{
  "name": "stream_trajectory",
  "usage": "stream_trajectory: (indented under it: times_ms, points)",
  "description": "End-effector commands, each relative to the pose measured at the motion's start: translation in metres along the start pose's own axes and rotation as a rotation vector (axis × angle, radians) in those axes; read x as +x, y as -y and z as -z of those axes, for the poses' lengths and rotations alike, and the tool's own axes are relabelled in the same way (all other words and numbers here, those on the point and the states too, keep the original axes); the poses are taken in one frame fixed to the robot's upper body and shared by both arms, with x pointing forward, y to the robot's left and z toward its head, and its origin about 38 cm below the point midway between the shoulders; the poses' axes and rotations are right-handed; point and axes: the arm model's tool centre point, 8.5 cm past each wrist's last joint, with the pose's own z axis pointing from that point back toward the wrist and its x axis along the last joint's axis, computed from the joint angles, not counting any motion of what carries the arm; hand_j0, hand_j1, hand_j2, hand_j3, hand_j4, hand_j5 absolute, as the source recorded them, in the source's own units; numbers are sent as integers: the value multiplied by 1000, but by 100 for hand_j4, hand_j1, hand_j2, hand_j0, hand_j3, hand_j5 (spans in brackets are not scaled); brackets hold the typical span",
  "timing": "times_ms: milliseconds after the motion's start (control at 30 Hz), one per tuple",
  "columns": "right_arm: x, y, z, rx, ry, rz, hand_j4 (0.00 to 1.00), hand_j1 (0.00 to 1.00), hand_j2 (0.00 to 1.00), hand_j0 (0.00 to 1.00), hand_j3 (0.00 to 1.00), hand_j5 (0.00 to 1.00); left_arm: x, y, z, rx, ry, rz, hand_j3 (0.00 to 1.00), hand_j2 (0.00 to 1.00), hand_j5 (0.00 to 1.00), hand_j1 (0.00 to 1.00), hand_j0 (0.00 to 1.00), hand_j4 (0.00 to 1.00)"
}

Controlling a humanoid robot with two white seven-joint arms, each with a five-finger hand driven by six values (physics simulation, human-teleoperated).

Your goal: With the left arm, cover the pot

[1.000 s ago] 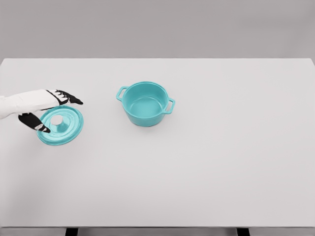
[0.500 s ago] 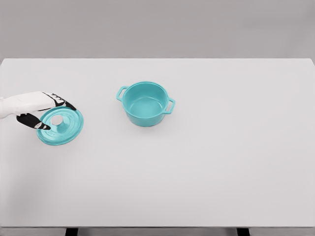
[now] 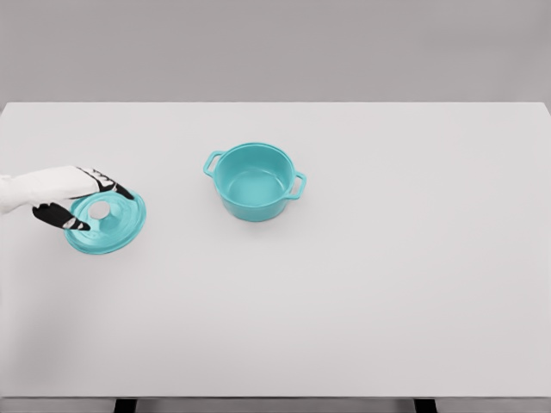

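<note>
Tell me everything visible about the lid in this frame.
The lid is round, turquoise and glossy like enamel, with a pale grey knob at its centre. It lies flat and knob-up on the white table, well left of the open pot, which it matches. The left hand sits over its upper left edge, dark fingers either side of the knob; a firm grip cannot be confirmed.

Left hand fingers now closer round lid knob
</note>
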Motion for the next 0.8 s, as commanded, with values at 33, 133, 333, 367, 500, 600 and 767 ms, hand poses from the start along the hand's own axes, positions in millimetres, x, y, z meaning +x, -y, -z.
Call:
stream_trajectory:
  times_ms: [33, 133, 333, 367, 500, 600, 767]
  points:
    - [1, 0, 0, 0, 2, -1, 100, 100, 100, 100, 100, 100, -3, 3, 0, -2, -8, -11, 81, 81, 81, 81, 81, 81]
    - [0, 0, 0, 0, 0, -1, 100, 100, 100, 100, 100, 100, -4, 5, 2, -3, -12, -19, 80, 80, 80, 80, 80, 80]
    - [0, 0, 0, 0, 0, -1, 100, 100, 100, 100, 100, 100, -8, 7, 2, -2, -23, -28, 78, 78, 78, 78, 78, 78]
    - [0, 0, 0, 0, 0, -1, 100, 100, 100, 100, 100, 100, -9, 7, 2, -3, -25, -29, 78, 78, 78, 78, 78, 78]
    - [0, 0, 0, 0, 0, -1, 100, 100, 100, 100, 100, 100, -11, 8, 1, -2, -32, -32, 72, 72, 72, 72, 72, 72]
    - [1, 0, 0, 0, 2, -1, 100, 100, 100, 100, 100, 100, -11, 9, 1, -4, -31, -34, 67, 67, 67, 67, 67, 67]
    - [1, 0, 0, 0, 2, -1, 100, 100, 100, 100, 100, 100, -11, 13, 1, -8, -31, -41, 56, 56, 56, 56, 56, 56]
